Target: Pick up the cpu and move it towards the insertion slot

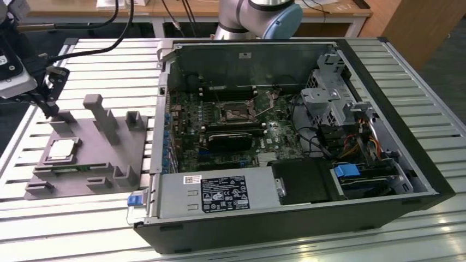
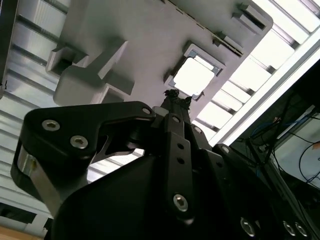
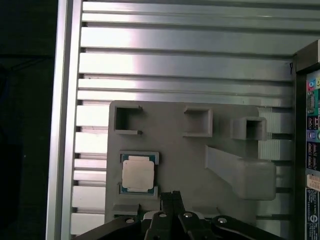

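The cpu [image 1: 62, 150] is a small silvery-white square lying flat in a recess of the grey plastic tray [image 1: 95, 158], at the exterior view's left. My gripper [image 1: 49, 109] hangs above the tray's far end, a little away from the chip and not touching it. In the second wrist view the cpu [image 2: 194, 77] lies just beyond the gripper [image 2: 176, 96], whose fingers are shut together with nothing between them. The first wrist view has the cpu [image 3: 137, 175] beside the gripper [image 3: 171, 196]. The insertion slot [image 1: 237, 113] is a metal-framed socket on the motherboard inside the open computer case.
The open computer case [image 1: 378, 180] takes up the middle and the exterior view's right, with a white-labelled power supply box [image 1: 218, 194] at its front. Upright grey posts [image 1: 95, 106] rise from the tray near the gripper. Everything rests on a slatted aluminium table [image 1: 109, 60].
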Controlling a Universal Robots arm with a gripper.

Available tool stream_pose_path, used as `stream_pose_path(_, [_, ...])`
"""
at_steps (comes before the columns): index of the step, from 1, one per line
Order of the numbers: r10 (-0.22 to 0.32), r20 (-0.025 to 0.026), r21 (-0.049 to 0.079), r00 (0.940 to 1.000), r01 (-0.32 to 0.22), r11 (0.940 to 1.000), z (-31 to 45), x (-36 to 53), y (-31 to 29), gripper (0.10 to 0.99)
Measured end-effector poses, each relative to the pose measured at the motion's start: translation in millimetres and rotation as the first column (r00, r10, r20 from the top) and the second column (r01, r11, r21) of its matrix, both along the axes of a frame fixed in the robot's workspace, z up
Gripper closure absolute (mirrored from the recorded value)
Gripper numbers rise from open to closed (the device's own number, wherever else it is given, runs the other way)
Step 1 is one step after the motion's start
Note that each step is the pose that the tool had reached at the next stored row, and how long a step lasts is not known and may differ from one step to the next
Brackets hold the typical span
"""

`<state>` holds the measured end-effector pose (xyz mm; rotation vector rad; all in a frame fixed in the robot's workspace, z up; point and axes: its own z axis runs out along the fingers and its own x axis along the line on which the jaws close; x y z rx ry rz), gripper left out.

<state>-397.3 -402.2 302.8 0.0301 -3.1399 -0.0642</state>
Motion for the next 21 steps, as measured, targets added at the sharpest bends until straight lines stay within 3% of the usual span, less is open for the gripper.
stream_pose_path(21, [0.0,0.0001,0.001,1.0,0.0,1.0,-34.4,-8.2,0.0,0.984])
